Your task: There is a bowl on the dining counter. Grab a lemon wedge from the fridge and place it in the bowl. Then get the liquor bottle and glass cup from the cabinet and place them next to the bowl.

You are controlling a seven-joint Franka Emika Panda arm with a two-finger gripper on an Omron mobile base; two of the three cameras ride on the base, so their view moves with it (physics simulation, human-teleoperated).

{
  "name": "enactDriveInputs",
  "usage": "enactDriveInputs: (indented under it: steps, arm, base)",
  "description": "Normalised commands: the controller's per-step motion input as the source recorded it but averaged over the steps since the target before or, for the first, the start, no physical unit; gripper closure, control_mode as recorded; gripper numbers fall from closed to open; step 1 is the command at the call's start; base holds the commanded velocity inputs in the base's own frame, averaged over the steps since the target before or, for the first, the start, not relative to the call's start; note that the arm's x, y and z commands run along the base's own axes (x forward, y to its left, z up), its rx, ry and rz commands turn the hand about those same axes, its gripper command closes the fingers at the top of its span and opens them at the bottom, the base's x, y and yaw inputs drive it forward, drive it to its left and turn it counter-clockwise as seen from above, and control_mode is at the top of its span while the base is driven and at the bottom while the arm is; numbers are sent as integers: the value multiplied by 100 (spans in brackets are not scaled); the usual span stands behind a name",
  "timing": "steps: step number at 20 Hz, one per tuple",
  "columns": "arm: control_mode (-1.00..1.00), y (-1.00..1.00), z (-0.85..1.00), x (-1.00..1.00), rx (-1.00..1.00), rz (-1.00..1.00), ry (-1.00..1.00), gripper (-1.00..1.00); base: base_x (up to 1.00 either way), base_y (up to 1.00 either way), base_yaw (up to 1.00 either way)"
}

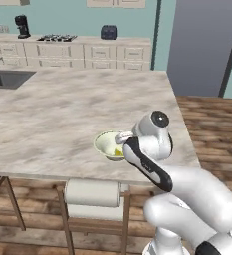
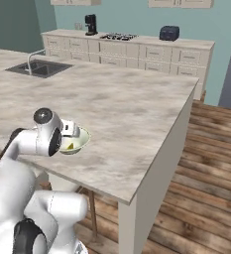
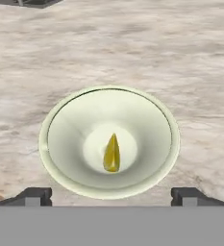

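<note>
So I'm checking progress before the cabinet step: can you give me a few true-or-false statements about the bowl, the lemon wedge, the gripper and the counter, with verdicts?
1. The small yellow lemon wedge lies inside the shallow pale cream-green bowl. True.
2. The two-finger gripper is shut on the wedge. False: its fingertips stand wide apart above the bowl, holding nothing.
3. The bowl sits on the beige-grey marbled dining counter, near the edge closest to the robot. True.
4. A red-capped bottle and a glass cup stand beside the bowl. False: neither is next to it.
5. The bowl is tipped on its side. False: it stands upright.
</note>
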Motion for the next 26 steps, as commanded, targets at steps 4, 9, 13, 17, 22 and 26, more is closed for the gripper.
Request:
enactDriveInputs:
  steps: [4,9,13,17,22,26]
  arm:
    - [-100,-23,87,-100,17,0,-35,-100]
    - [-100,-23,84,-100,13,0,-29,-100]
    - [-100,-27,75,-99,7,-1,-23,-100]
    - [-100,-26,25,-87,2,-6,-13,-100]
    - [-100,-9,-15,-81,0,-5,-10,-100]
    - [-100,-4,-12,-67,0,-12,-7,-100]
  base:
    - [0,0,0]
    - [0,0,0]
    - [0,0,0]
    - [0,0,0]
    - [0,0,0]
    - [0,0,0]
